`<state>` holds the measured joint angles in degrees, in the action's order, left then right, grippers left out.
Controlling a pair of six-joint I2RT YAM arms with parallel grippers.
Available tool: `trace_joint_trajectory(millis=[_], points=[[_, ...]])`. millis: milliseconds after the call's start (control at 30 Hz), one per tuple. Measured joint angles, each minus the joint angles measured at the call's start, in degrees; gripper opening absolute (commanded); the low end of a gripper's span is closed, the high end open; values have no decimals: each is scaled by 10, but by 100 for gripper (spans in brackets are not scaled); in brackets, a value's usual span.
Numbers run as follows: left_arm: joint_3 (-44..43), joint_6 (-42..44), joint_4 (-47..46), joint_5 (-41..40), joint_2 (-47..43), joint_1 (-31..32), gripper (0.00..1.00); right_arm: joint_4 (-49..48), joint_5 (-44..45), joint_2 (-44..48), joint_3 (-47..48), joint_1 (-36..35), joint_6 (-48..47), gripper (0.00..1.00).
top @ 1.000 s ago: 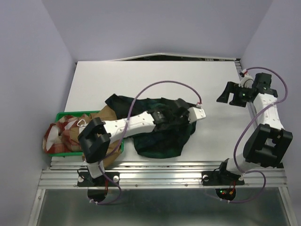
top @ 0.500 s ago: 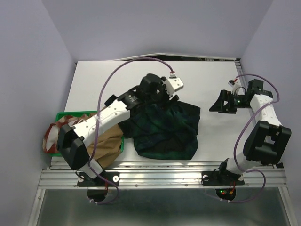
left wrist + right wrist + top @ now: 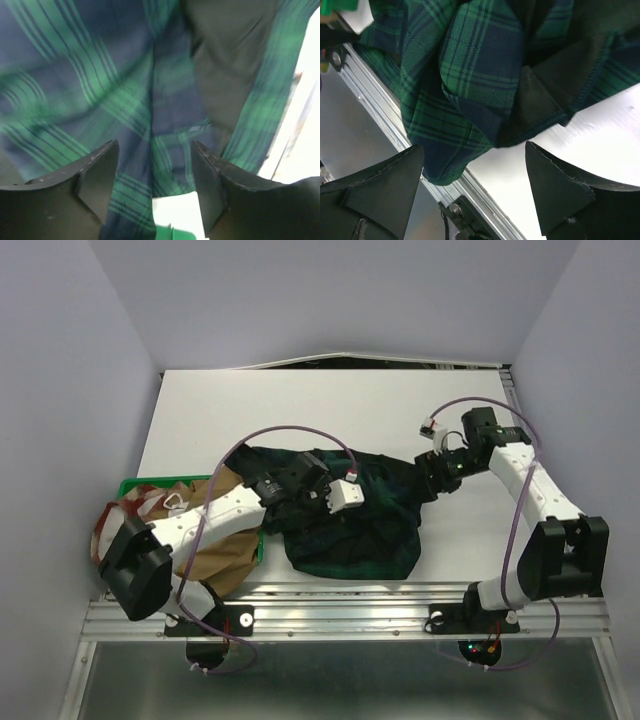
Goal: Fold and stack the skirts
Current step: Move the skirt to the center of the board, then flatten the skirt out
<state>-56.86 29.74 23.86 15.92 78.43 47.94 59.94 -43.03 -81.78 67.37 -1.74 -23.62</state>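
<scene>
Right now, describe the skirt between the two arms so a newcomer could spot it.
On the white table, look at the near middle. The crumpled heap there is the tartan skirt, dark green and navy, unlike the plain tan-brown skirt left of it and the red-and-cream checked skirt beyond.

Right tool (image 3: 433,476) has swung in to the tartan skirt (image 3: 365,540)
</scene>
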Motion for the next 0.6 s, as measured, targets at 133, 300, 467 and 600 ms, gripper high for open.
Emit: trace_joint_trajectory(millis=[133,300,467,600], points=[[8,2,-15,-68,73,-1,64,-13,25,-34,-14,-24,16,75],[-35,-6,-32,-125,202,-13,28,-47,57,-96,-28,-24,48,7],[-112,-9,-52,-152,267,-45,0,-104,119,-128,-31,-24,90,1],[-195,-11,-60,-160,311,-83,0,-148,173,-149,-29,-21,117,1]])
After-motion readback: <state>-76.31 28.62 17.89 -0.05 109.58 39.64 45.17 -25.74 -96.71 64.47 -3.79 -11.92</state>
